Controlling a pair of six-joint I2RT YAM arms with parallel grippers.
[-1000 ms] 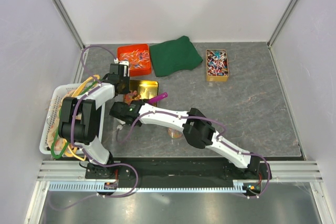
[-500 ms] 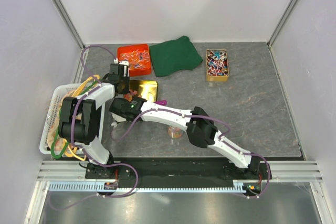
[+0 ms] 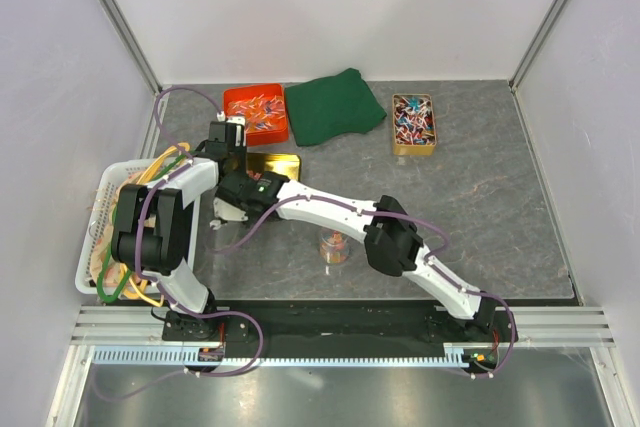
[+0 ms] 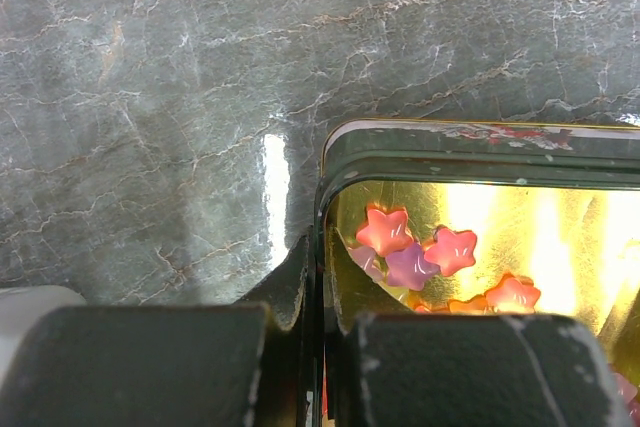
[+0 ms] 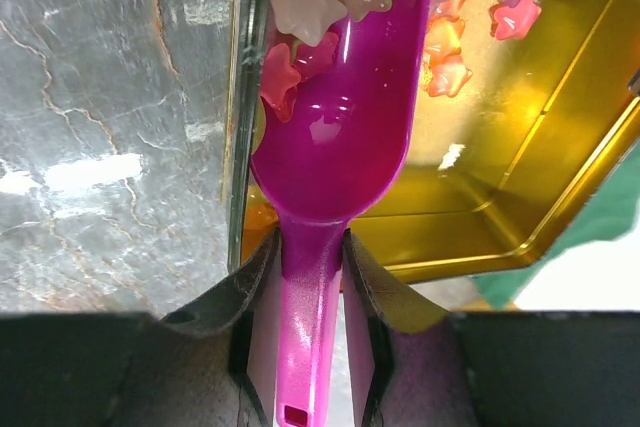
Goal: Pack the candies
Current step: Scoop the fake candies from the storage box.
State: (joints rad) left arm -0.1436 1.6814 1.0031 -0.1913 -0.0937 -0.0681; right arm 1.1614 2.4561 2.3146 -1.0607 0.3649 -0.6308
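Tin [image 4: 470, 139] of star-shaped candies [image 4: 415, 265] is gripped at its rim by left tool [image 4: 318, 282], while magenta scoop [image 5: 340, 147], loaded with candies, is clamped by right tool [image 5: 311, 267].

Table [image 3: 480, 207]: gold tin [image 3: 283, 161], cloth [image 3: 335, 107], perhaps jar [image 3: 335, 247].

A grey, marble-veined counter [image 3: 490, 197] fills the middle of the top view. Plain white walls close it in: the back wall [image 3: 340, 7] at 12 o'clock, the left wall [image 3: 60, 97] at 9, the right wall [image 3: 600, 97] at 3. Aluminium posts [image 3: 118, 19] line the rear corners at 11 and 1 o'clock. A slotted metal rail [image 3: 330, 355] crosses at 6 o'clock. Overhead light leaves a white glare [image 4: 275, 162] on the stone.
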